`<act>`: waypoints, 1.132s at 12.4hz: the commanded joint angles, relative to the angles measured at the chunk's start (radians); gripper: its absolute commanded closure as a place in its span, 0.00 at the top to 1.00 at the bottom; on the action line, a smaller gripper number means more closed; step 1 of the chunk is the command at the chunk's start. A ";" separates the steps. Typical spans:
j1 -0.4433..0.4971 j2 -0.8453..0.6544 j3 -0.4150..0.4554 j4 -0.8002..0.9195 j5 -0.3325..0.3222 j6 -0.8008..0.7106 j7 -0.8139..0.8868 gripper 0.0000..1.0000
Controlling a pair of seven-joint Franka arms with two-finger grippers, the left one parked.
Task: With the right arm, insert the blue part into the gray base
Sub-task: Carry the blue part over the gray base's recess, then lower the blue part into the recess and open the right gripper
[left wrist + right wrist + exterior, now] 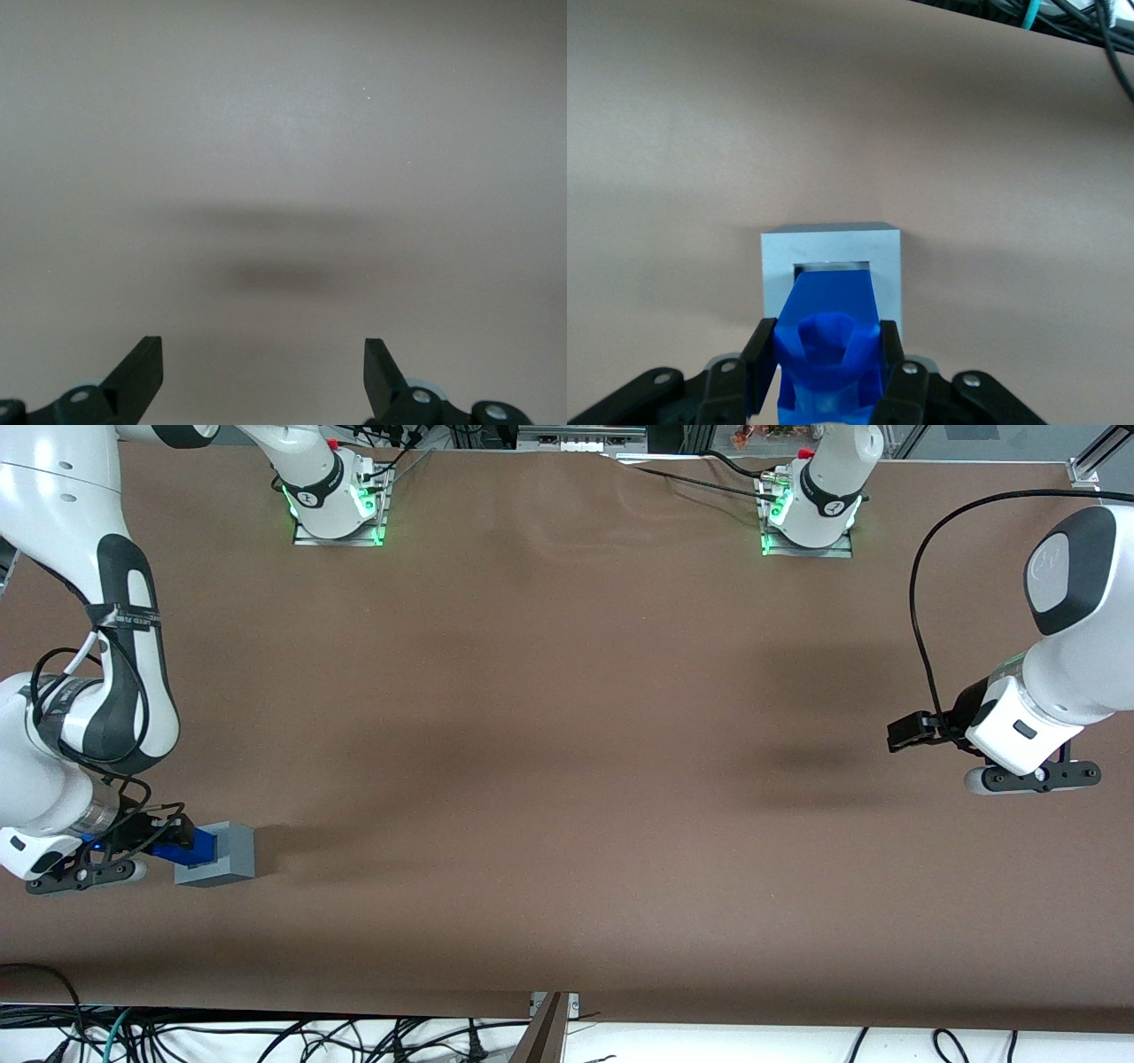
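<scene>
**Ana:** Since the front view comes first, where does the right arm [62,717] have its gripper [173,840]?

**Ben:** Low over the brown counter [567,779] at the working arm's end, near the front camera. The blue part [190,849] is pinched between the black fingers and sits at the top of the gray base [217,856], partly over it. How deep it has gone cannot be told from that view.

**Ana:** And the left wrist view?

**Ben:** Only bare counter and a soft shadow; none of the task's things show there.

**Ana:** Then the right wrist view?

**Ben:** The fingers [764,367] are narrow, clamped on either flank of the blue part [828,350]. Its leading end points into the square recess of the gray base [831,257], and a thin strip of open recess shows past its tip. It looks started, not seated.

**Ana:** How should the arm finish the step well?

**Ben:** By judgement, it should keep the part square to the recess walls, press along the recess axis gently, and let go only once the part stops. A skewed push could jam it or slide the cube, which stands loose on the counter.

**Ana:** How does the part look?

**Ben:** Bright blue, glossy plastic, blocky, with a rounded knob facing the wrist camera and a flat sloping face running toward the recess.
</scene>
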 commanded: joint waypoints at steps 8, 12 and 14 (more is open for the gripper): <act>-0.014 0.024 0.003 -0.005 0.053 0.047 -0.015 0.99; -0.008 -0.033 0.008 0.072 0.050 -0.092 -0.019 1.00; -0.005 -0.091 0.008 0.124 0.051 -0.257 -0.010 1.00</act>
